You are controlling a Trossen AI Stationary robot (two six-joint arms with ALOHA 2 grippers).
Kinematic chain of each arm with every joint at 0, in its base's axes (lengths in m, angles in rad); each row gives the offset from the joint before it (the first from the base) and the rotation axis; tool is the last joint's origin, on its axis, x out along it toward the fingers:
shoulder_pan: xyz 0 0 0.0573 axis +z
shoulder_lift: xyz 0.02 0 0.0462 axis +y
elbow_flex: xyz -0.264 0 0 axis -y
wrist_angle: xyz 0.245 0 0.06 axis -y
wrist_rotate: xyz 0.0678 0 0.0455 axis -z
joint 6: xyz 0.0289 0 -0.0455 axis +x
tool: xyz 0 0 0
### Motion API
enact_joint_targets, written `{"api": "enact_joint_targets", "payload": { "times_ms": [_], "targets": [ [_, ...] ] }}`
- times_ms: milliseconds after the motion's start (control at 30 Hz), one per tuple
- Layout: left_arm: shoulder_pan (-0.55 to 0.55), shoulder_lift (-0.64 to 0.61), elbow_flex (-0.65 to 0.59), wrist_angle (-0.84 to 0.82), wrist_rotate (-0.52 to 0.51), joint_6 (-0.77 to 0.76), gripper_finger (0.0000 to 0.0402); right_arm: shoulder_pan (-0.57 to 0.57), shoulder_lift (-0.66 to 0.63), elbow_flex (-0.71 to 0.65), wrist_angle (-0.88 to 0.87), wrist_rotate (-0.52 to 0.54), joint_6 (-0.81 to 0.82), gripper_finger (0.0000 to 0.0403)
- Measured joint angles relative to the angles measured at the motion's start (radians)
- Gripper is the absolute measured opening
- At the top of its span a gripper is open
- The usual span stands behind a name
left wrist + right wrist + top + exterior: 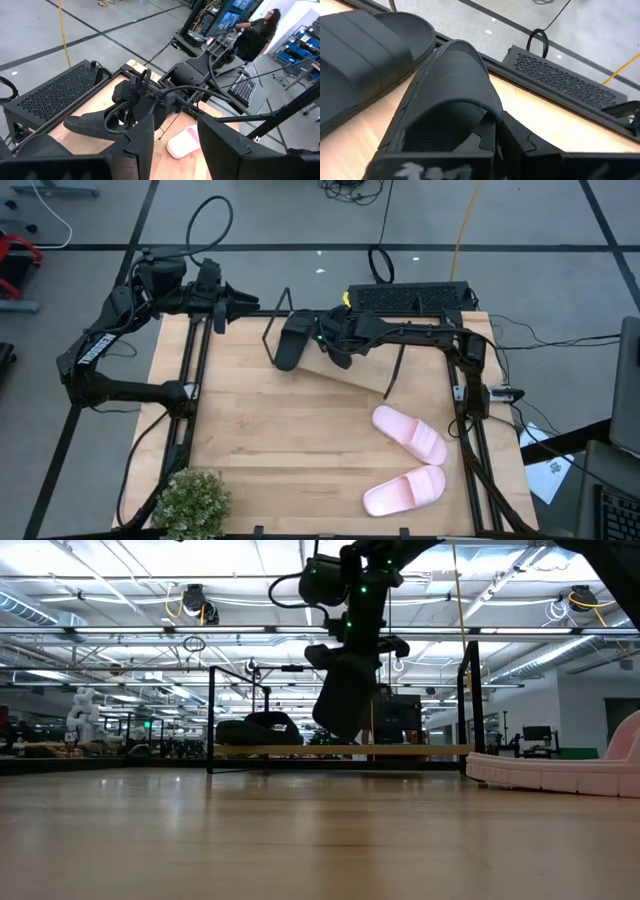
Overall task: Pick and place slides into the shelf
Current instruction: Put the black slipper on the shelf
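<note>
The shelf (360, 372), a tilted light plank on thin black wire end frames, stands toward twelve o'clock on the worktop (270, 430) as seen from above; one black slide (295, 338) lies at its nine o'clock end, and in the level view it shows as a dark hump (258, 728) resting on the plank. The right claw (335, 348) hangs over the middle of the shelf, closed tight on the second black slide (345, 690), which dangles toe-down clear above the plank; the right wrist view shows its fingers pinching the strap (455, 120), with the shelved slide (365, 55) just beside it. The two pink slides lie on the worktop well apart from the shelf, one (410, 434) at about four o'clock and the other (404, 491) at about five o'clock, nearer the front edge. The left claw (240, 305) waits at about eleven o'clock by the far edge, its fingers (145, 142) roughly half apart and holding nothing. A potted plant (190, 502) sits at the seven o'clock corner, and a person (260, 32) stands at a desk in the room beyond
</note>
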Motion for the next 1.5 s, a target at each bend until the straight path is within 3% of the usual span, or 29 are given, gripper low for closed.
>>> {"api": "enact_joint_targets", "payload": {
  "times_ms": [667,867,1500],
  "targets": [
    [-0.001,0.000,0.000,-0.039,0.004,-0.001,0.0147,0.000,0.005,-0.058,0.087,-0.026,0.071,0.0000],
    [-0.002,0.000,0.000,-0.039,0.029,-0.001,0.0147,-0.003,0.005,-0.059,0.125,-0.076,0.061,0.0000],
    [-0.046,0.000,0.000,-0.053,0.026,0.023,0.0147,-0.005,0.005,-0.060,0.168,-0.130,0.051,0.0024]
  ]
}}
